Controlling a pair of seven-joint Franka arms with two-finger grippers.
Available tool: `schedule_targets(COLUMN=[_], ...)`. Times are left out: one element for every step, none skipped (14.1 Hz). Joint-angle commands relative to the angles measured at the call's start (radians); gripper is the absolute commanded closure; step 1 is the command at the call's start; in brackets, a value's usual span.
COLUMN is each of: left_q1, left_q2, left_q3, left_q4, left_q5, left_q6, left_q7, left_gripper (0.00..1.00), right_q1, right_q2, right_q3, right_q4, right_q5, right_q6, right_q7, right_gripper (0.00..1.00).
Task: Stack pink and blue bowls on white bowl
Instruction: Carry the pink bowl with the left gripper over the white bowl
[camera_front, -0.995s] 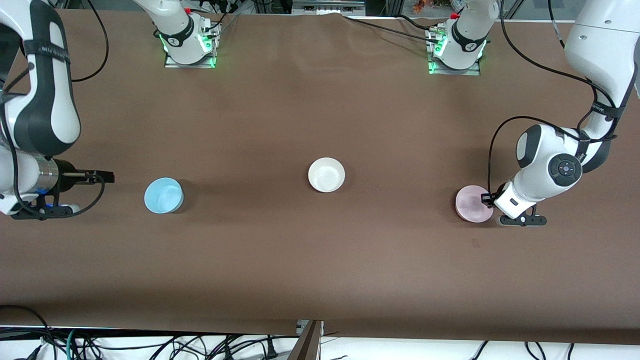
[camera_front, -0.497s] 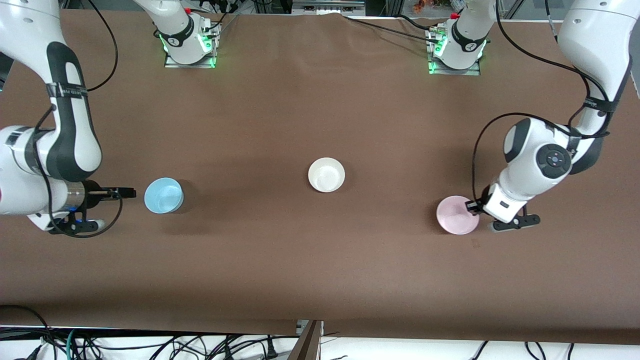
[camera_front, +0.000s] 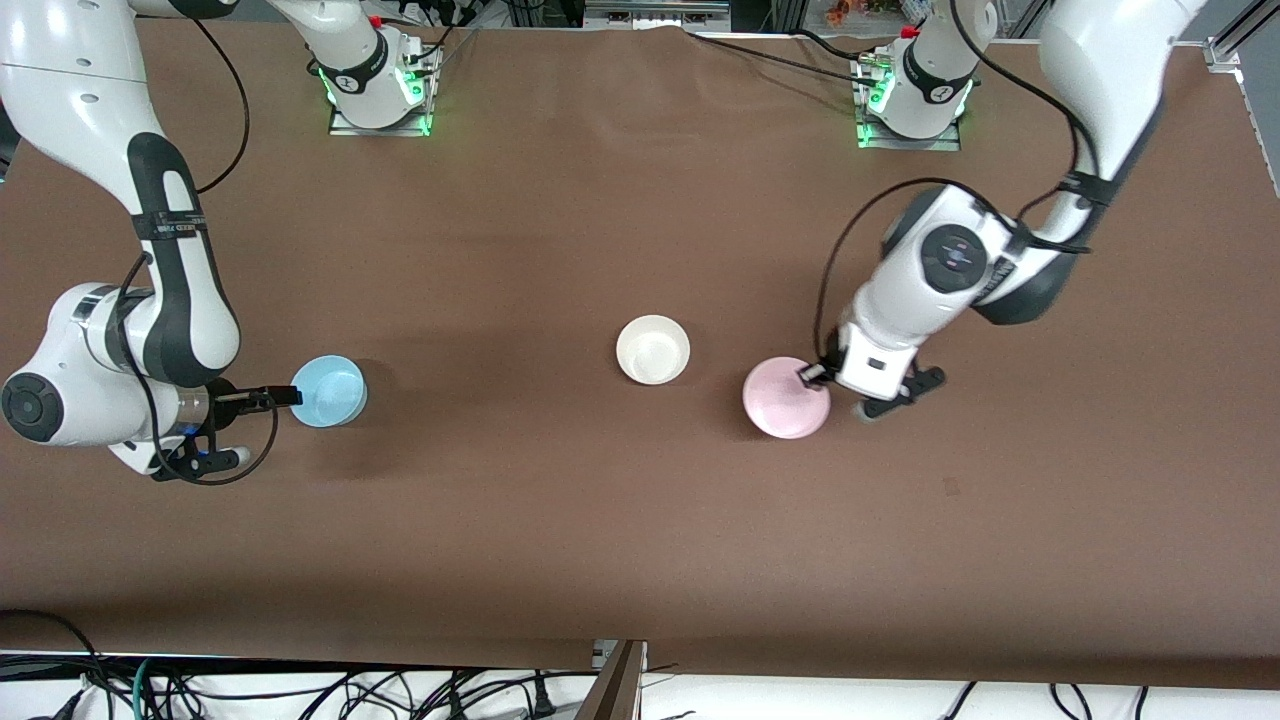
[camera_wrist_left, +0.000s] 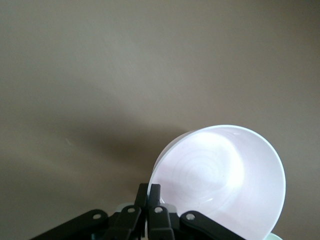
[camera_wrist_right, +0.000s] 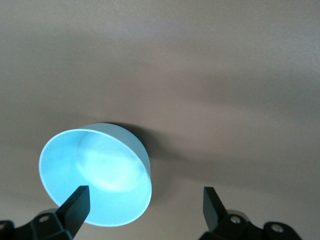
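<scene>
Carrying the pink bowl (camera_front: 786, 398) by its rim, the left gripper (camera_front: 812, 375) is pinched shut on the edge nearest the left arm's end of the table (camera_front: 560, 230); in the left wrist view the fingers (camera_wrist_left: 149, 197) clamp the rim w/ the pink bowl (camera_wrist_left: 219, 180) tilted and hanging off them. We judge it's off the table, but can't be sure from the front view. Key relation: white bowl (camera_front: 653, 349) sits just beside the held bowl, toward the right arm's end and a bit farther from the front cam. So we expect the next move to be a short shift that way, then a lower onto it.

Right gripper (camera_front: 283, 396) is at the blue bowl (camera_front: 328, 390), on the side toward the right arm's end. In the right wrist view its fingers (camera_wrist_right: 77, 204) are spread wide, one over the blue bowl (camera_wrist_right: 95, 175) and one outside it, straddling the wall, not closed yet. Blue bowl rests on the table, well apart from the white one. We judge pink goes on first since the left arm is much closer.
</scene>
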Motion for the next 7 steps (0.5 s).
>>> schedule_targets(left_q1=[-0.102, -0.131, -0.153, -0.172, -0.188, -0.203, -0.216], left_q2=[-0.002, 0.006, 0.007, 0.009, 0.012, 0.024, 0.032], left_q3=[0.009, 0.008, 0.009, 0.009, 0.009, 0.009, 0.011], left_q4=[0.03, 0.036, 0.036, 0.035, 0.035, 0.035, 0.029], left_q5=[-0.009, -0.009, -0.009, -0.009, -0.009, -0.009, -0.007], left_q6=[-0.007, -0.005, -0.002, -0.002, -0.001, 0.015, 0.045], left_q7=[-0.175, -0.197, -0.22, -0.245, -0.266, -0.286, -0.315], left_gripper=[1.0, 1.0, 1.0, 1.0, 1.0, 1.0, 1.0], right_q1=[-0.01, -0.013, -0.016, -0.018, -0.026, -0.029, -0.03], right_q2=[-0.01, -0.01, -0.01, -0.01, -0.008, -0.001, 0.003], right_q3=[0.008, 0.008, 0.008, 0.008, 0.006, 0.008, 0.008], right_q4=[-0.046, -0.057, -0.063, -0.072, -0.077, -0.077, -0.078], right_q5=[0.021, 0.024, 0.044, 0.067, 0.087, 0.092, 0.092], right_q6=[0.037, 0.041, 0.041, 0.043, 0.045, 0.052, 0.055], right_q7=[-0.058, -0.061, -0.064, -0.084, -0.104, -0.119, -0.129], right_gripper=[0.0, 0.01, 0.01, 0.02, 0.03, 0.08, 0.17])
